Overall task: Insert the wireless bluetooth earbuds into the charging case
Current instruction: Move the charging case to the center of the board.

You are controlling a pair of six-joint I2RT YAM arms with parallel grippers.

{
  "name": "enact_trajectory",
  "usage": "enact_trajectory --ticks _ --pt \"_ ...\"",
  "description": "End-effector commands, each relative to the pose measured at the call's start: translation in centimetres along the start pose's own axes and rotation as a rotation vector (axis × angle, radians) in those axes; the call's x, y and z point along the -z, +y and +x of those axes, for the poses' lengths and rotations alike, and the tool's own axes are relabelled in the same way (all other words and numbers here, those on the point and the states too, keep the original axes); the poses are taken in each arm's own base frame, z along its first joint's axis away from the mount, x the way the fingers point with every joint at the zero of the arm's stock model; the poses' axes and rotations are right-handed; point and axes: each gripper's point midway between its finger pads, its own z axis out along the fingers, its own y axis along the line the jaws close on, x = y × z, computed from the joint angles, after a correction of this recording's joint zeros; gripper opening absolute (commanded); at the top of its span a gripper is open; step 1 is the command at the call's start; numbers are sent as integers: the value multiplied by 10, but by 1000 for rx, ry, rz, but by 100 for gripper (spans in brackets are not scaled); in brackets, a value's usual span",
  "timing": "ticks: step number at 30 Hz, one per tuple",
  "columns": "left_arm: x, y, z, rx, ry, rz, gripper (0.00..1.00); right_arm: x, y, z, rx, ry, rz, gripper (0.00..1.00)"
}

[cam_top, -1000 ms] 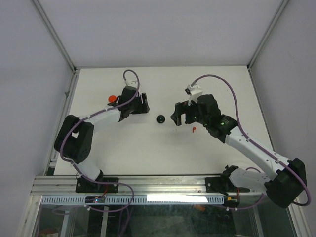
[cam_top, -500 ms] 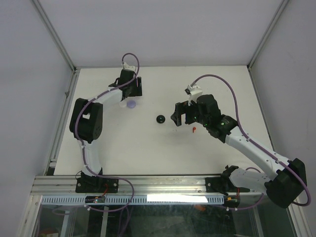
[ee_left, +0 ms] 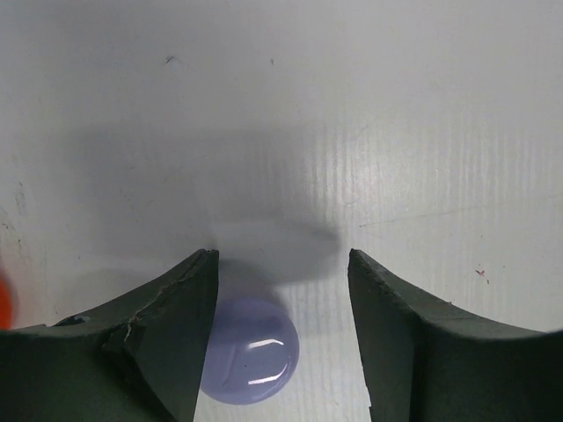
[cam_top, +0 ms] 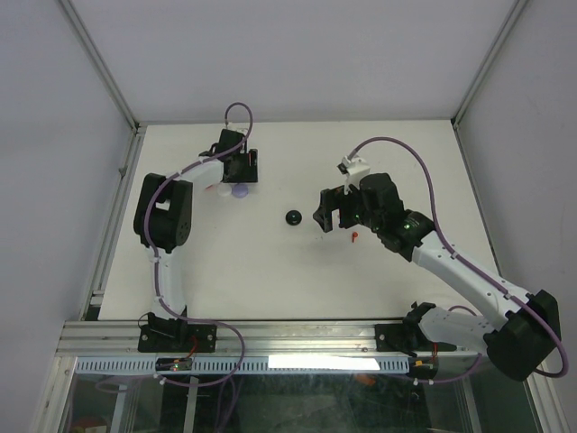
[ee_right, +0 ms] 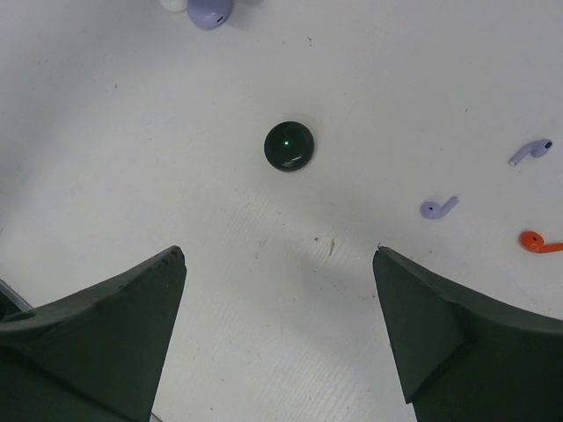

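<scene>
Dark fingers (ee_left: 158, 352) of the left gripper (ee_left: 281, 264) stand spread over the white table (ee_left: 396, 105) at its far left, pinching nothing. A round lavender case (ee_left: 251, 352) lies flat between them, partly under the left finger, with a sliver of something red (ee_left: 3, 299) at the view's left edge. From above, a small white piece (cam_top: 221, 190) sits just left of that case. The right gripper (ee_right: 277, 255) hovers mid-table with its fingers spread wide and empty. Beyond them, to the left, lies a round black case (ee_right: 288, 146) showing a tiny green dot. Three earbuds lie flat on the gripper's near-right side, well apart from both cases. In the right wrist view, one lavender earbud (ee_right: 439, 207) has its stem slanting up and right, the other lavender earbud (ee_right: 530, 151) slants the same way with its dark-tipped end uppermost, and the red earbud (ee_right: 538, 241) has its stem running right, out of frame.
</scene>
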Motion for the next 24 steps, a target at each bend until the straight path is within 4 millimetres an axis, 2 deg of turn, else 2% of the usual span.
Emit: enact_trajectory --ticks 1,10,16,19,24 --pt "20 -23 2 0 9 110 60 10 4 -22 13 -79 -13 91" --pt "41 -51 33 -110 74 220 56 13 3 -23 12 -84 -8 91" --pt "62 -70 43 -225 83 258 57 11 5 -21 11 -76 -18 91" --pt "76 -70 39 -214 58 225 58 12 5 -23 11 -77 -18 91" --pt "101 -53 29 -94 -16 98 60 12 4 -22 13 -78 -13 92"
